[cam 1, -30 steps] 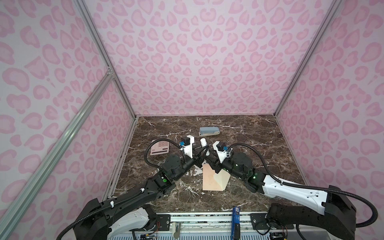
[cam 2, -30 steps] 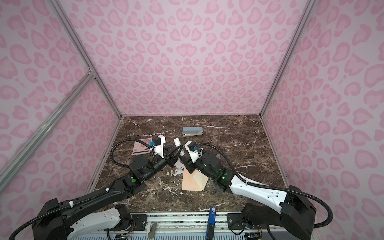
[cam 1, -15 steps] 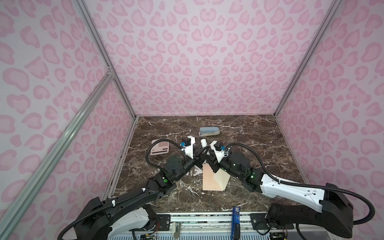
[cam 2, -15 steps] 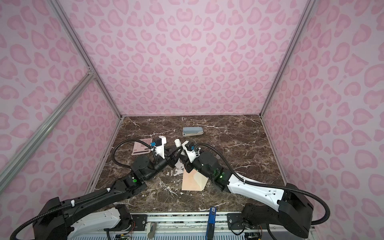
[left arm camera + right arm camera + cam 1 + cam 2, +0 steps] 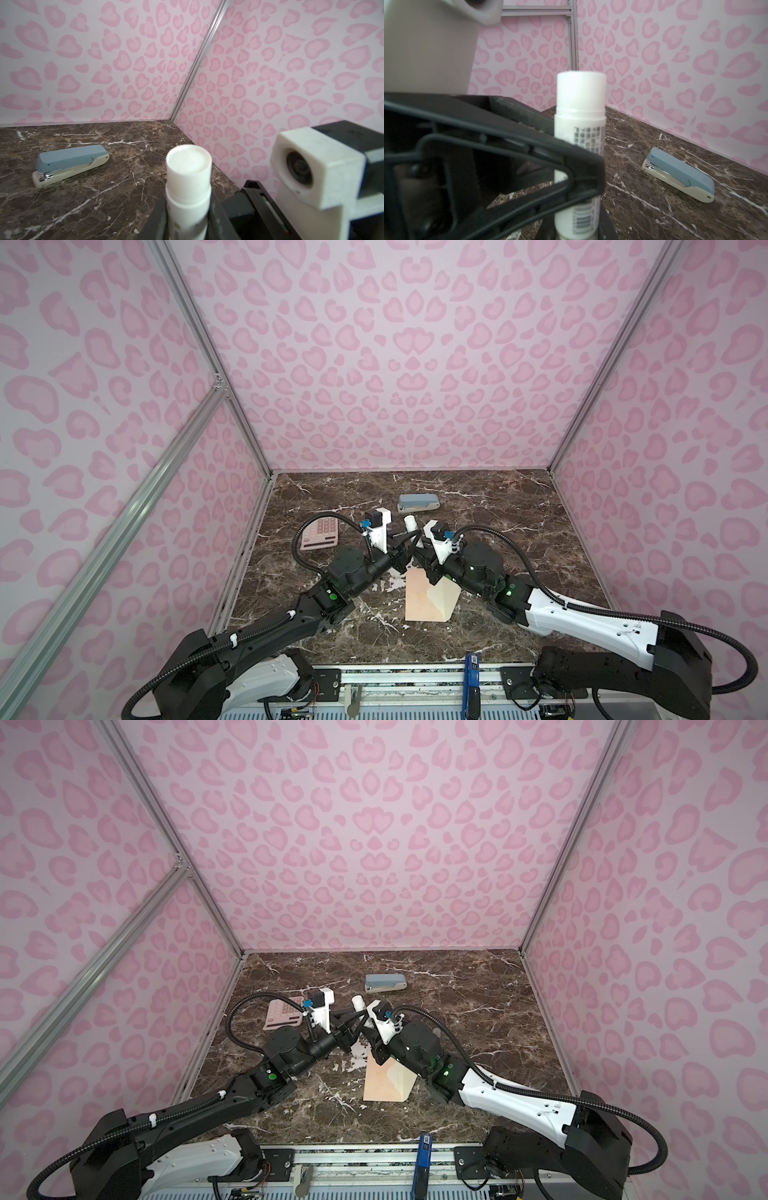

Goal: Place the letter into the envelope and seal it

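**Top views:** the two arms meet mid-table (image 5: 519, 572), on brown marble. L gripper (image 5: 409, 538) and R gripper (image 5: 417, 549) sit nose to nose, with a white glue stick (image 5: 411, 524) poking up btwn them. The envelope (image 5: 419, 597) lies flat on the table at 6 o'clock of the grippers, partly under the R wrist. It has a peach body and a paler pointed flap lying open toward 3 o'clock. Blue-grey stapler (image 5: 417, 503) at 12 o'clock, apart. Pink calculator (image 5: 320, 533) at 9 o'clock. Same layout in both top views.

**L wrist:** the L gripper's black fingers (image 5: 218, 216) are set narrow, one each side of the glue stick's tube and touching it, so it has the stick, cap end up. The R arm's white cam housing (image 5: 311, 166) is close beside. The stapler lies on the table beyond.

**R wrist:** glue stick upright, printed label + barcode showing. One L gripper finger crosses in front of the tube mid-body. The tube's base drops btwn the R gripper's own fingers, which barely show. They press it. The stapler lies past it.
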`<state>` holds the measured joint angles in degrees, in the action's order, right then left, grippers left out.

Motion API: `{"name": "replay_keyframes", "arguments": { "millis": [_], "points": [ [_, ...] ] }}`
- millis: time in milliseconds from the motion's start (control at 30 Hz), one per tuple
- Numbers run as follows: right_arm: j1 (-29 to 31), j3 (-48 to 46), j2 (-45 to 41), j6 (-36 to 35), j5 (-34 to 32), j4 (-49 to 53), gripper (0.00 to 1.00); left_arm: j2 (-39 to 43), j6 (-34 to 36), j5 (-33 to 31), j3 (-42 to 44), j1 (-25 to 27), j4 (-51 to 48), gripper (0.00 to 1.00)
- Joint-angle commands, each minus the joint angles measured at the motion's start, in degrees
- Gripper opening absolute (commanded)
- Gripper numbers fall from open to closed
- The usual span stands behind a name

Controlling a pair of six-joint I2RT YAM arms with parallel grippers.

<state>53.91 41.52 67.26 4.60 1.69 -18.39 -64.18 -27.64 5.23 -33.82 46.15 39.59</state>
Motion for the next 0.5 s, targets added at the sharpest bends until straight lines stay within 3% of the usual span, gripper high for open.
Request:
{"name": "replay_keyframes", "arguments": {
  "millis": [0,233,467],
  "points": [
    [-0.06,0.66,-1.48,-1.87,7.74,0.79,0.14,0.26,-1.64,9.68,0.52,-2.11,0.18,0.04],
    [-4.08,2.23,-3.58,1.29,27.4,5.86,0.12,1.33,0.55,27.58,0.42,-6.1,-3.03,0.04],
    [-8.58,1.61,-3.6,6.89,42.96,2.06,0.12,0.64,-1.35,36.01,1.95,-7.56,1.36,0.04]
  ]
}}
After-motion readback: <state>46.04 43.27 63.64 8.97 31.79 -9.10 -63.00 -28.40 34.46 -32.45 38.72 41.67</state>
